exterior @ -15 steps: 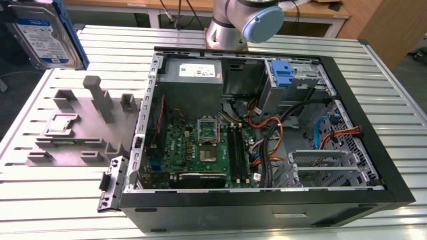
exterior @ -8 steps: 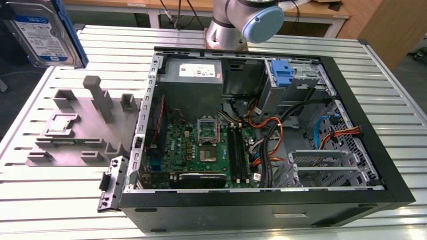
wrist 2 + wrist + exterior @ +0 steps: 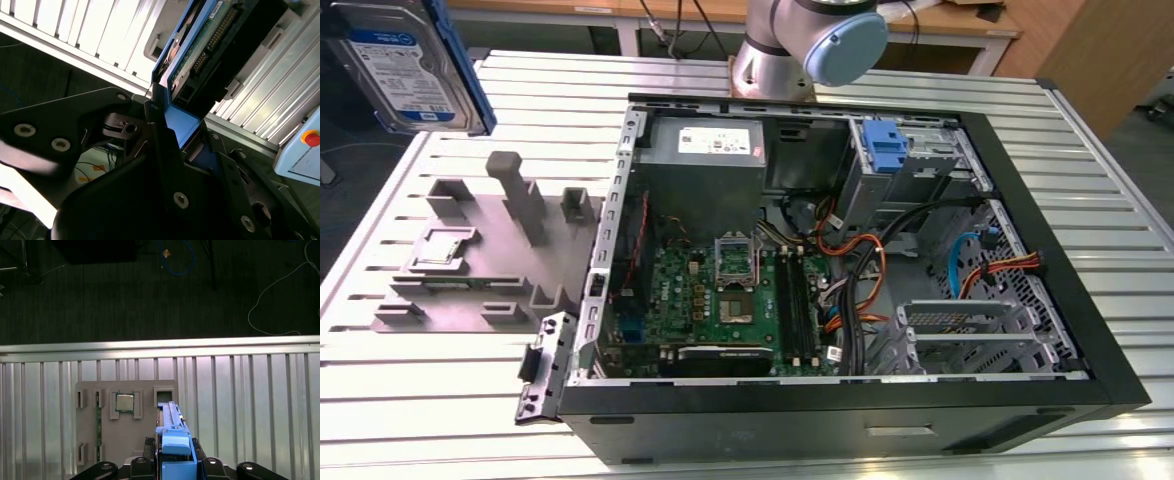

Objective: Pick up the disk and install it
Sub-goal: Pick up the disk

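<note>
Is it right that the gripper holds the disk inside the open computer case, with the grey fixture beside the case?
No. The gripper holds the disk outside the computer case, raised above the grey fixture, which does sit beside the case; the exterior view shows this.

Air: the disk (image 3: 411, 70), clamped in the claw (image 3: 170, 467), hangs clear above the surface (image 3: 440, 400), with open room around it.
Below: a fixture (image 3: 467, 290) with upright posts (image 3: 520, 195), beside the case (image 3: 854, 420).
Case: open upward; cables (image 3: 861, 280) crowd the inside near the drive bay (image 3: 927, 160).
Behind: the arm base (image 3: 774, 60) stands just beyond the case.
</note>
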`<state>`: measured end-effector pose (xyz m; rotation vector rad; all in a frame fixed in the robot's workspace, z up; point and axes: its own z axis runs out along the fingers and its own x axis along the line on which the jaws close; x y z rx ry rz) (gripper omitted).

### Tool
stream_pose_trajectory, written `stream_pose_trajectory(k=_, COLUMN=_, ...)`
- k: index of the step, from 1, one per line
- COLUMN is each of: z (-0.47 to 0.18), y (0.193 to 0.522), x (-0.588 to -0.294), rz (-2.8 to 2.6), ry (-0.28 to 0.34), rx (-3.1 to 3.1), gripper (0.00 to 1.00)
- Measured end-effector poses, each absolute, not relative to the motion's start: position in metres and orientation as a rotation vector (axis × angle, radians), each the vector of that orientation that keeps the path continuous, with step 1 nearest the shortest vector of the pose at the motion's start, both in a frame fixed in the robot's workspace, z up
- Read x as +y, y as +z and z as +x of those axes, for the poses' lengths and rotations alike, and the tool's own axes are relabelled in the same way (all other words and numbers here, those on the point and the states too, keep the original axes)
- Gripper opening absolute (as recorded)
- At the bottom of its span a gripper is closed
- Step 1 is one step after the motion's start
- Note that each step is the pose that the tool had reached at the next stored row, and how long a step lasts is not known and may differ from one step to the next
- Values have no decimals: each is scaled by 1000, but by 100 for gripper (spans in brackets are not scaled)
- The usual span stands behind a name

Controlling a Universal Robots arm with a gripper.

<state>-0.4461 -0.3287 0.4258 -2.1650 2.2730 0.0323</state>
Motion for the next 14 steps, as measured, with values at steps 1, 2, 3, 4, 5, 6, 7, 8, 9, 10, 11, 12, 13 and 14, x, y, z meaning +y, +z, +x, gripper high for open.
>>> stream_pose_trajectory(k=1, z=-446, y=426, x=-329, rz=-2165, ry=32, rx=2273, gripper=37)
stream_pose_trajectory(k=2, z=-446, y=426, x=-329, rz=-2165, ry=32, rx=2273, gripper=37)
stream_pose_trajectory(k=3, z=-446, y=426, x=-329, rz=-2165, ry=32, rx=2273, gripper=37)
stream_pose_trajectory(k=4, z=-446, y=426, x=-329, rz=-2165, ry=32, rx=2273, gripper=37)
stream_pose_trajectory(k=5, z=-446, y=426, x=-329, rz=-2165, ry=32, rx=2273, gripper=37)
stream_pose_trajectory(k=6, z=-446, y=426, x=-329, rz=-2165, ry=32, rx=2273, gripper=37)
stream_pose_trajectory(k=7, z=-446, y=426, x=-329, rz=-2165, ry=32, rx=2273, gripper=37)
stream_pose_trajectory(k=8, z=-446, y=426, x=-329, rz=-2165, ry=32, rx=2273, gripper=37)
stream_pose_trajectory(k=9, z=-446, y=427, x=-329, rz=-2165, ry=32, rx=2273, gripper=37)
stream_pose_trajectory(k=10, z=-446, y=427, x=-329, rz=-2165, ry=32, rx=2273, gripper=37)
stream_pose_trajectory(k=11, z=-446, y=428, x=-329, rz=-2165, ry=32, rx=2273, gripper=37)
stream_pose_trajectory(k=12, z=-446, y=428, x=-329, rz=-2165, ry=32, rx=2273, gripper=37)
stream_pose_trajectory(k=13, z=-446, y=429, x=-329, rz=-2165, ry=32, rx=2273, gripper=37)
stream_pose_trajectory(k=14, z=-446, y=429, x=-329, rz=-2165, ry=32, rx=2273, gripper=37)
